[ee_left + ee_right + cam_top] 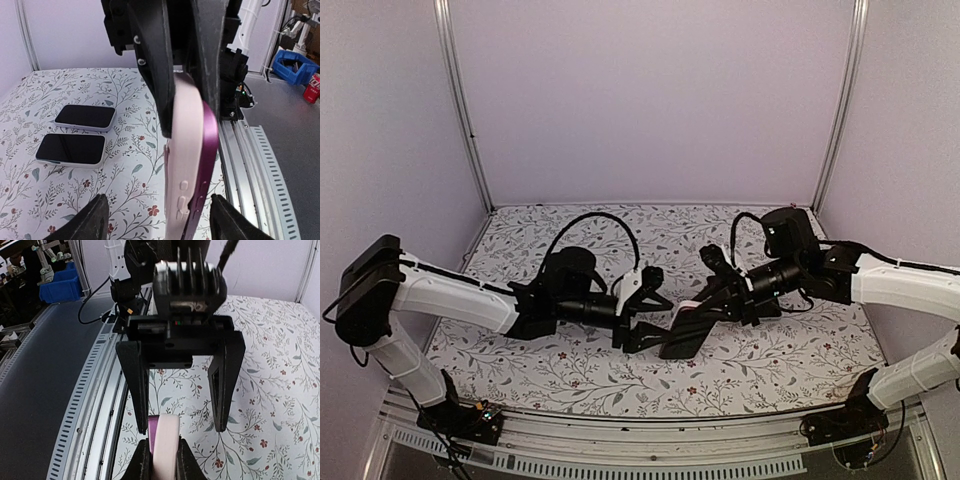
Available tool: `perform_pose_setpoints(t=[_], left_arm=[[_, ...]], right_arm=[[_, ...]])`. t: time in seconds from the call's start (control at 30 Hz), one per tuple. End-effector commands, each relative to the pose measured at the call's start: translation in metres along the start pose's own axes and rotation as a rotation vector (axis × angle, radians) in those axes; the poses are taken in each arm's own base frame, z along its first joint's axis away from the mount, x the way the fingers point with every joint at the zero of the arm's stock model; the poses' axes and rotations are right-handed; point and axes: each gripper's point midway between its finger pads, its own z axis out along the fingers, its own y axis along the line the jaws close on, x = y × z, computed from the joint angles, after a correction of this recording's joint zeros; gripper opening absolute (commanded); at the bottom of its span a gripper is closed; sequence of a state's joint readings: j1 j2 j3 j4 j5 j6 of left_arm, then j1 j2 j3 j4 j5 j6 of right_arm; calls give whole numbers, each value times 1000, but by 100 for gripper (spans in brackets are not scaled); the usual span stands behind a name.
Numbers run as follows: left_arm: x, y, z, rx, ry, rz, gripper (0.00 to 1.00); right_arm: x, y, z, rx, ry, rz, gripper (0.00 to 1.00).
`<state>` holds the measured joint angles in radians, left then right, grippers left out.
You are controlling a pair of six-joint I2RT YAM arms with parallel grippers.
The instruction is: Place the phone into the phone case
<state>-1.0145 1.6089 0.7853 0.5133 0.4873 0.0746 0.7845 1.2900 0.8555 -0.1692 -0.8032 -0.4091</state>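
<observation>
Floral desk [570, 380] underneath; phone-and-case stack [192, 165] is held on edge, pinched by the right pincer [163, 456], while the left pincer [157, 212] is spread wide either side.

Top cam overhead, wrists share phone case [187, 145]

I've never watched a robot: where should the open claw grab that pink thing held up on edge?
Probably grip the pink thing at its free end, the one with side buttons, clear of the right claw clamping it. Pinch its two broad faces, coming end-on from the left: the open left claw straddles its thin edge there.
</observation>
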Motion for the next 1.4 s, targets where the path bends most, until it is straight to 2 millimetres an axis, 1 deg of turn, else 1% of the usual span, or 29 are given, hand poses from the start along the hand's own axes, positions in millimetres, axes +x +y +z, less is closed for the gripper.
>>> perform_pose_setpoints(t=[0.0,0.03,0.07,0.1,0.13,0.17,0.37,0.4,0.43,0.47,0.5,0.67,0.83,0.87,0.93,0.97,1.0,1.03,1.07,1.1,1.13,1.17,1.33,1.37], left_arm=[[-39,-12,-3,48,-90,13,68],[-43,-11,-3,43,-94,14,64],[-46,-10,-1,41,-93,12,56],[-47,-9,0,36,-85,9,41],[-48,-7,1,22,-80,6,18],[-50,-4,1,4,-80,5,0],[-59,-1,-4,-61,-90,22,0],[-59,-1,-5,-65,-87,27,2],[-59,-1,-5,-69,-83,31,19],[-58,-1,-6,-71,-76,37,31],[-55,-1,-6,-75,-66,37,36],[-42,1,-13,-110,-37,44,37],[-37,2,-14,-118,-23,46,33],[-36,3,-13,-122,-19,51,35],[-35,4,-13,-126,-15,58,48],[-34,3,-13,-123,-13,59,51],[-34,3,-13,-120,-14,61,52],[-33,3,-12,-119,-12,61,49],[-34,3,-12,-119,-13,62,42],[-34,3,-12,-121,-14,62,29],[-35,4,-12,-123,-15,63,7],[-35,4,-12,-124,-16,63,0],[-42,1,-15,-120,-51,65,1],[-43,1,-14,-115,-52,63,20]], right_arm=[[-66,14,-22,-32,-173,-153,0],[-71,15,-24,-32,-183,-161,0],[-74,15,-25,-29,-190,-167,0],[-77,15,-26,-27,-196,-170,0],[-79,16,-28,-27,-202,-173,0],[-81,17,-29,-26,-208,-180,0],[-84,16,-32,-2,-214,-184,0],[-86,17,-33,-3,-219,-188,0],[-87,18,-34,-3,-223,-192,0],[-90,19,-36,-4,-230,-198,0],[-93,19,-37,-2,-235,-203,0],[-107,27,-49,11,-268,-254,0],[-117,32,-58,29,-292,-287,0],[-118,31,-59,36,-295,-291,0],[-119,32,-60,39,-298,-295,0],[-120,32,-61,43,-300,-297,0],[-120,32,-62,45,-300,-299,0],[-121,33,-62,45,-302,-303,0],[-122,34,-63,43,-305,-307,0],[-122,34,-63,41,-306,-308,0],[-122,35,-63,40,-306,-308,0],[-122,34,-63,40,-306,-308,0],[-123,34,-63,36,-307,-304,0],[-123,35,-63,34,-307,-304,0]])
